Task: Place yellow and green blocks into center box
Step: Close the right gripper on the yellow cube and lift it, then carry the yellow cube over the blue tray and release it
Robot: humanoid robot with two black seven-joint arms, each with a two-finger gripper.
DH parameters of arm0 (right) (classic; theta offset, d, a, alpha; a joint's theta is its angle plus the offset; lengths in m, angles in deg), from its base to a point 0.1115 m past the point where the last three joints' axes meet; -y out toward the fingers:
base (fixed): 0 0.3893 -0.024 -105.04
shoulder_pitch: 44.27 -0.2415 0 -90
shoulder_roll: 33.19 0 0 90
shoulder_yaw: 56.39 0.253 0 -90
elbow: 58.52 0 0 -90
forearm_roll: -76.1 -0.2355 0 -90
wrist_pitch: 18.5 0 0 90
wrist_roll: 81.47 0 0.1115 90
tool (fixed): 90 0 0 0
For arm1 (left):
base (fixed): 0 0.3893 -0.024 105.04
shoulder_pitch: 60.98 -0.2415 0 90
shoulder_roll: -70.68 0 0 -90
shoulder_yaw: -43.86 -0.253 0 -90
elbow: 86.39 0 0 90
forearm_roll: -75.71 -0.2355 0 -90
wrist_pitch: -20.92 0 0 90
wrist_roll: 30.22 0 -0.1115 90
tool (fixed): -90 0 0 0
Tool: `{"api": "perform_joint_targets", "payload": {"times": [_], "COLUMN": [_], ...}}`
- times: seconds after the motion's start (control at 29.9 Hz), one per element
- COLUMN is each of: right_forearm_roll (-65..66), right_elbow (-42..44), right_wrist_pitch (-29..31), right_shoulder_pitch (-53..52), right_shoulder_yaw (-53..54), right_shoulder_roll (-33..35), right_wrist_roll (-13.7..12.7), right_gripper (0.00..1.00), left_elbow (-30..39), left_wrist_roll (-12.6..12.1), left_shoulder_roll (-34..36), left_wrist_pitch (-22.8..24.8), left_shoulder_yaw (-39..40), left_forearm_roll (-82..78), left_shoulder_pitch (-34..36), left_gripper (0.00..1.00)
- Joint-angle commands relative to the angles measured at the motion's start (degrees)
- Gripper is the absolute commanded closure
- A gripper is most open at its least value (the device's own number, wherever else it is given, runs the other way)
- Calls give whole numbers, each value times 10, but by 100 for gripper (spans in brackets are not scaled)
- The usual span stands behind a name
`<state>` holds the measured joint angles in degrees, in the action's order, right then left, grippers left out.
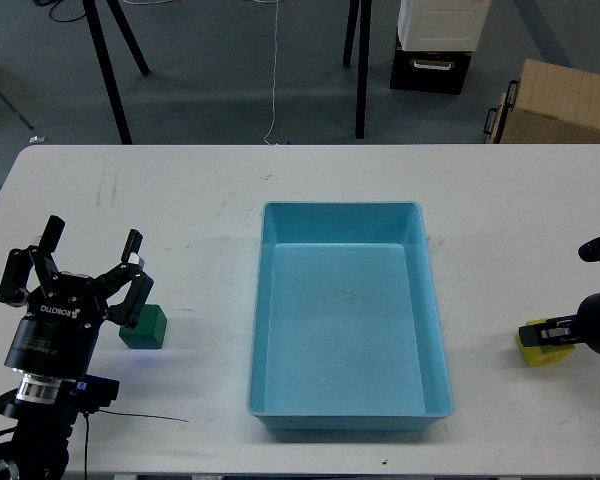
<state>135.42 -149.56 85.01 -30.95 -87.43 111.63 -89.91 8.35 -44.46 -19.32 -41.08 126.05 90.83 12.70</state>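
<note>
A green block (148, 327) sits on the white table (180, 200) left of the blue center box (435, 330), which is empty. My left gripper (86, 272) is open, and its right finger (137, 297) overlaps the block's upper left corner. A yellow block (536, 350) lies on the table right of the box. My right gripper (558, 290) comes in from the right edge and is closing. Its lower finger (547, 331) crosses the top of the yellow block and hides part of it.
Behind the table's far edge stand black stand legs (110, 70), a black and white case (435, 45) and a cardboard box (560, 100). A thin cable (150, 417) lies near the front left edge.
</note>
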Motion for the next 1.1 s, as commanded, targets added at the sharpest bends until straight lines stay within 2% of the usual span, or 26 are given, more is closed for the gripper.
{"api": "perform_joint_targets", "payload": {"times": [0.0,0.17,0.33,0.57,0.74,0.84,0.9,1.07], "right_forearm_roll": [-12,-140,-212,-211,-211,-212,-213,-214], "right_elbow": [-28,-41,-35,11,53,53,53,54], "right_wrist_pitch": [-2,-10,-11,-63,-88,-88,-88,-91], "right_shoulder_pitch": [-36,-152,-234,-231,-198,-198,-198,-198], "right_shoulder_yaw": [69,91,58,-50,-76,-88,-103,-108], "right_shoulder_roll": [28,2,-129,-344,-411,-422,-429,-430], "right_wrist_roll": [7,7,7,4,0,0,0,0], "right_gripper": [100,100,100,99,92,74,67,30], "left_elbow": [0,0,0,0,0,0,-1,-1], "left_wrist_roll": [0,0,1,0,0,1,0,0], "left_shoulder_roll": [0,0,0,0,0,0,0,0], "left_wrist_pitch": [0,0,0,0,0,0,0,0], "left_shoulder_yaw": [0,0,1,2,2,1,1,1], "left_forearm_roll": [0,0,0,0,0,0,0,0], "left_shoulder_pitch": [0,0,1,1,2,9,11,15], "left_gripper": [0,0,0,0,0,0,0,0]}}
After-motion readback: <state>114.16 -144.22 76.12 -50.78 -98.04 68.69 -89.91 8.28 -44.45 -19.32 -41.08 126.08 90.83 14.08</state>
